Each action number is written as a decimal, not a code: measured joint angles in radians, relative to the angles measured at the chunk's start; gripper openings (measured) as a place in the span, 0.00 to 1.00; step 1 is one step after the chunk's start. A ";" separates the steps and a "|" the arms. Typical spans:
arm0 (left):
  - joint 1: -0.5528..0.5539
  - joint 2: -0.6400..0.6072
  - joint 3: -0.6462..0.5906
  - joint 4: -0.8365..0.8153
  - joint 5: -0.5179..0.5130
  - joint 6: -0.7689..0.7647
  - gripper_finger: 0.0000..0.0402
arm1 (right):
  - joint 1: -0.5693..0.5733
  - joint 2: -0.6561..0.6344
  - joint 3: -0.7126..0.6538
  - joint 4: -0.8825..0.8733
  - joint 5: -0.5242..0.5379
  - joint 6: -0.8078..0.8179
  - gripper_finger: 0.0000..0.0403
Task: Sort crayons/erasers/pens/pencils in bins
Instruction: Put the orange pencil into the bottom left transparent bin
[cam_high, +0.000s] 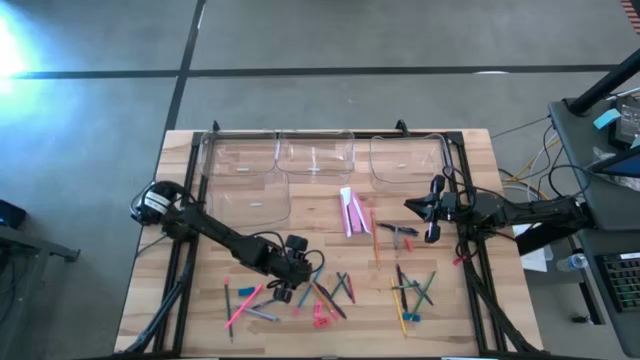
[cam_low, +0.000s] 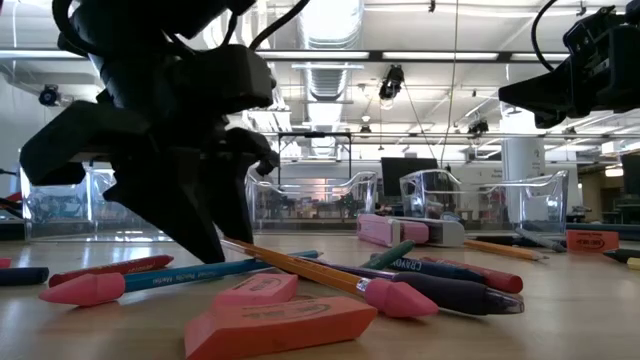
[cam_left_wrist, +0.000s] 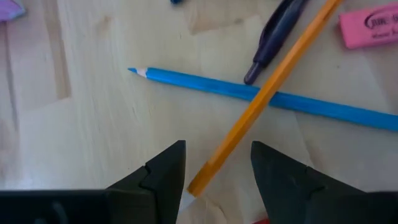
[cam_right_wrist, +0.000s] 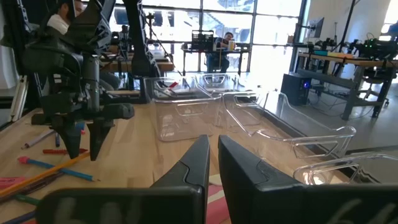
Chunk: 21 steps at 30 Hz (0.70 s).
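My left gripper (cam_left_wrist: 217, 149) (cam_high: 283, 290) is open and low over the table's near middle. Its fingers stand on either side of the sharpened end (cam_left_wrist: 196, 183) of an orange pencil (cam_left_wrist: 298, 43) without closing on it. The pencil lies across a blue pencil (cam_left_wrist: 186, 79) next to a dark pen (cam_left_wrist: 273, 37). Pink erasers (cam_low: 270, 290) (cam_left_wrist: 370, 28) lie close by. Clear bins (cam_high: 315, 155) stand along the far edge, with one more (cam_high: 250, 205) in front of them on the left. My right gripper (cam_right_wrist: 212, 162) (cam_high: 428, 210) is shut, held level above the table's right side.
Several pens, pencils and crayons lie scattered at the near left (cam_high: 245, 300) and near right (cam_high: 410, 290). Pink-and-white packets (cam_high: 350, 210) lie mid-table. Black frame rails (cam_high: 470, 270) run along both sides. Bare wood shows between the bins and the piles.
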<state>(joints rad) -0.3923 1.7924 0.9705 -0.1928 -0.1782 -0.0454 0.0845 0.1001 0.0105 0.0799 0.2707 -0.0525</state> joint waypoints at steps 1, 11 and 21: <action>0.000 0.001 0.000 0.001 0.002 0.000 0.41 | 0.000 0.000 0.000 0.000 0.000 0.000 0.07; -0.001 0.007 -0.001 0.005 0.026 0.004 0.16 | 0.000 0.000 0.000 0.000 0.000 0.000 0.07; 0.000 -0.021 -0.004 -0.015 0.041 0.015 0.04 | 0.000 0.000 0.000 0.000 0.000 0.000 0.07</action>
<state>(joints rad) -0.3920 1.7714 0.9661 -0.2074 -0.1371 -0.0302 0.0845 0.1001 0.0105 0.0799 0.2710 -0.0525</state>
